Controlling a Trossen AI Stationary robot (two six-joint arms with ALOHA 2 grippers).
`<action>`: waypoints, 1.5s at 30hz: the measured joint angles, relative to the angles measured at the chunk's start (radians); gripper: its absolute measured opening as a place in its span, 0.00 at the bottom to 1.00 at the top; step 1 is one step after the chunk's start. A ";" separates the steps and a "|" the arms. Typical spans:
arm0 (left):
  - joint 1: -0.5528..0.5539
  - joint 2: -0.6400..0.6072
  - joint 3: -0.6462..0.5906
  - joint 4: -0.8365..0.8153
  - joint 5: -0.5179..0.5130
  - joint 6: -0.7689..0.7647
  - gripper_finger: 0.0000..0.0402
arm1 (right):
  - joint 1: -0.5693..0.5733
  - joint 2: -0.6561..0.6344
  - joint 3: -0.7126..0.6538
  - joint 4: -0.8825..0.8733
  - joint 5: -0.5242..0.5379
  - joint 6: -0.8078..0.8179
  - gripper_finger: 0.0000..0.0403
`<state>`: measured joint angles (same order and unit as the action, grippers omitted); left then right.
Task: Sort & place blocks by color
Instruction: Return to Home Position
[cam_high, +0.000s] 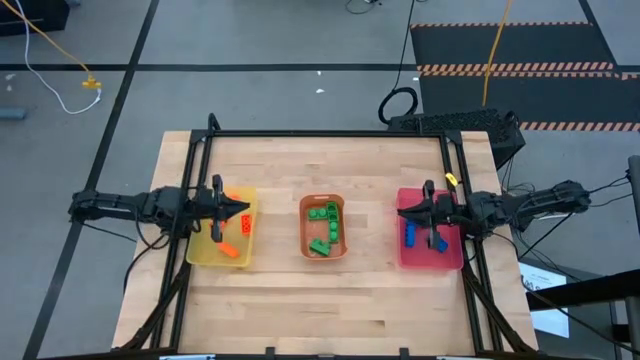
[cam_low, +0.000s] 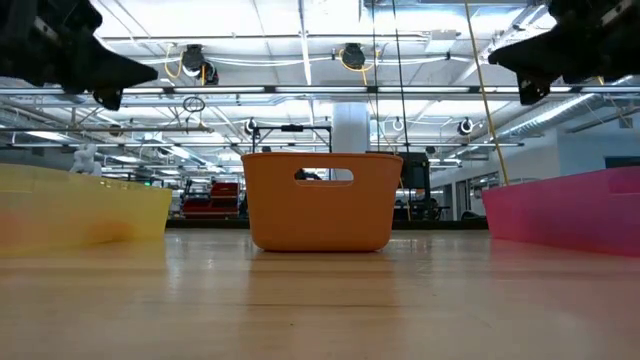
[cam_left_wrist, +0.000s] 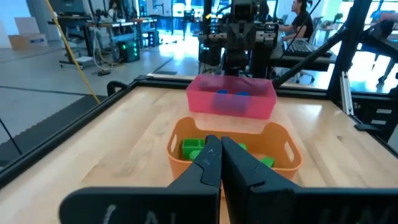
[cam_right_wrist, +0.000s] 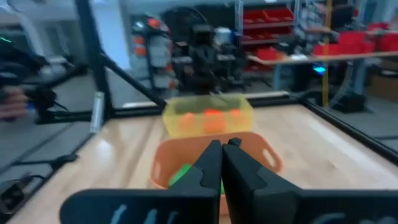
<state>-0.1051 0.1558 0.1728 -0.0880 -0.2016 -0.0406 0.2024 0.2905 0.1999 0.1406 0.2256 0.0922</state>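
Note:
Three trays stand in a row on the wooden table. The yellow tray (cam_high: 205, 250) at the left holds orange blocks (cam_high: 245, 222). The orange tray (cam_high: 304, 228) in the middle holds green blocks (cam_high: 325, 213). The pink tray (cam_high: 448, 255) at the right holds blue blocks (cam_high: 410, 233). My left gripper (cam_high: 243, 207) is shut and empty, held level above the yellow tray and pointing at the orange tray (cam_left_wrist: 283, 155). My right gripper (cam_high: 402, 211) is shut and empty too, level above the pink tray and pointing toward the orange tray (cam_right_wrist: 165, 158).
A black metal frame (cam_high: 320, 133) runs around the table's edges. Bare wood lies along the near edge (cam_high: 320, 310) and the far part (cam_high: 320, 165) of the table. In the low view both grippers hang high above the trays' rims (cam_low: 320, 157).

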 joint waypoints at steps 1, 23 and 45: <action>0.000 -0.015 -0.017 0.007 0.001 0.000 0.00 | 0.000 -0.018 -0.029 0.033 -0.014 -0.001 0.00; 0.000 -0.153 -0.101 -0.068 0.077 -0.048 0.00 | 0.000 -0.177 -0.182 0.053 -0.118 -0.001 0.00; 0.000 -0.150 -0.123 0.010 0.091 0.021 0.01 | 0.000 -0.177 -0.184 0.009 -0.016 0.012 0.00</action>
<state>-0.1051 0.0059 0.0494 -0.0784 -0.1109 -0.0194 0.2024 0.1139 0.0154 0.1495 0.2094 0.1044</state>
